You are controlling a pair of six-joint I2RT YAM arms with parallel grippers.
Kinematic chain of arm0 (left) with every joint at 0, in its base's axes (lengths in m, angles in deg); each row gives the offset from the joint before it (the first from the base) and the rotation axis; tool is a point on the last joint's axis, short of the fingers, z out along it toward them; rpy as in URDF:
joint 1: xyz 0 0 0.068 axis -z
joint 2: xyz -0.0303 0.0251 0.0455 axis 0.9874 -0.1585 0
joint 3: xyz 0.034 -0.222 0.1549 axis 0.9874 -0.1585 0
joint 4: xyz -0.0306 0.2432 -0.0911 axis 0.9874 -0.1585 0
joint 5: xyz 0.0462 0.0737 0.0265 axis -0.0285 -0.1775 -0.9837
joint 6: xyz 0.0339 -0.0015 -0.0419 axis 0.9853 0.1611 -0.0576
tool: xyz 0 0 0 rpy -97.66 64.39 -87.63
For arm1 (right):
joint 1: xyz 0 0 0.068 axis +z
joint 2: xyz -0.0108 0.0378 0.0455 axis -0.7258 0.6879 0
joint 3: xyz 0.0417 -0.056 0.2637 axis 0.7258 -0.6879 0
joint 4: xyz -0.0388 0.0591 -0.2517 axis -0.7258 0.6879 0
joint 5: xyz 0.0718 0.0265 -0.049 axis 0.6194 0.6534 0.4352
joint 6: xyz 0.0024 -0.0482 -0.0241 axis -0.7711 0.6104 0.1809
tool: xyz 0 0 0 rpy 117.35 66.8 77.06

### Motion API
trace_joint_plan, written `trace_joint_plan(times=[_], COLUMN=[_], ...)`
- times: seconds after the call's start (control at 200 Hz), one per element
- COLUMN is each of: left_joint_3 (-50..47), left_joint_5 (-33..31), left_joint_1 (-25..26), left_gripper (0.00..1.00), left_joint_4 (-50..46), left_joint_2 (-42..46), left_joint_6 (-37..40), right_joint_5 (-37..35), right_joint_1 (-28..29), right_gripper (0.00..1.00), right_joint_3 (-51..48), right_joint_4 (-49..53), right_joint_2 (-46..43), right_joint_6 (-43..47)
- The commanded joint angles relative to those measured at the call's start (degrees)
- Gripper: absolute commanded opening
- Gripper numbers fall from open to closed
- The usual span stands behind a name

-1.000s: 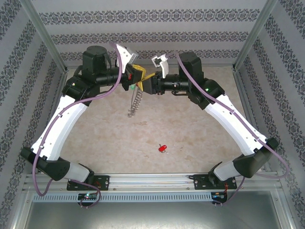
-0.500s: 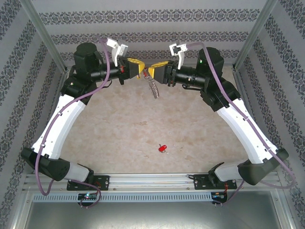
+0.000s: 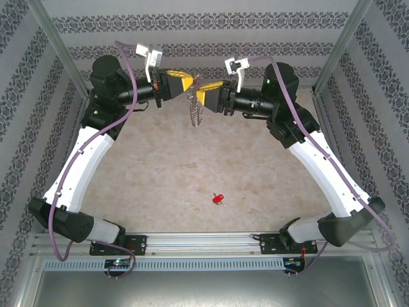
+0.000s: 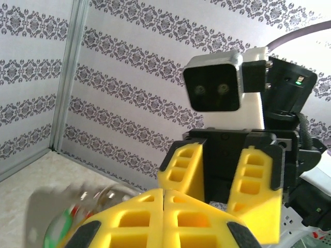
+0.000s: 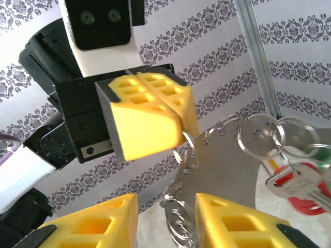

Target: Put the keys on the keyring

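The keyring [image 3: 193,112], a grey plate edged with small silvery rings, hangs in the air over the back of the table. My left gripper [image 3: 188,86] is shut on one of its top rings [image 5: 188,146]. My right gripper [image 3: 202,95] faces it, open, and its fingers [image 5: 235,222] stand either side of the keyring's [image 5: 227,165] lower part. Keys with a red head [image 5: 302,199] and a green head [image 5: 321,154] hang on its rings. In the left wrist view the left gripper [image 4: 164,199] is pressed shut and the keyring [image 4: 77,206] is a blur. One red key [image 3: 218,199] lies on the table.
Patterned walls [image 3: 204,48] and metal posts [image 3: 61,51] enclose the table on three sides. Both arms reach up and back, their wrists close to the rear wall. A metal rail [image 3: 204,243] runs along the near edge by the arm bases.
Both grippers have moved higher, carrying the hanging keyring with them. The left gripper stays shut on it. The red key on the table has not moved.
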Motion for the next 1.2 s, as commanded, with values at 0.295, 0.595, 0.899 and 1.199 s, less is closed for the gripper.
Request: trace_joint_plan(times=[0.295, 0.595, 0.899, 1.199], left_joint_3=[0.69, 0.41, -0.05, 0.30], left_joint_5=[2.79, 3.05, 3.22, 1.51], left_joint_1=[-0.47, -0.53, -0.47, -0.54], left_gripper=[0.00, 0.00, 0.00, 0.13], left_joint_4=[6.67, 7.11, 5.08, -8.86], left_joint_2=[-0.28, -0.54, -0.20, 1.77], left_joint_6=[-3.36, -3.66, -2.12, 7.04], right_joint_5=[2.95, 3.33, 3.46, 2.98], right_joint_1=[0.39, 0.63, 0.51, -0.40], right_gripper=[0.29, 0.23, 0.00, 0.00], right_joint_3=[2.51, 2.69, 2.95, 4.85], right_joint_4=[-6.88, -9.56, -9.99, -4.13], right_joint_2=[2.83, 3.72, 4.17, 4.68], right_joint_6=[-3.15, -4.66, -4.50, -1.64])
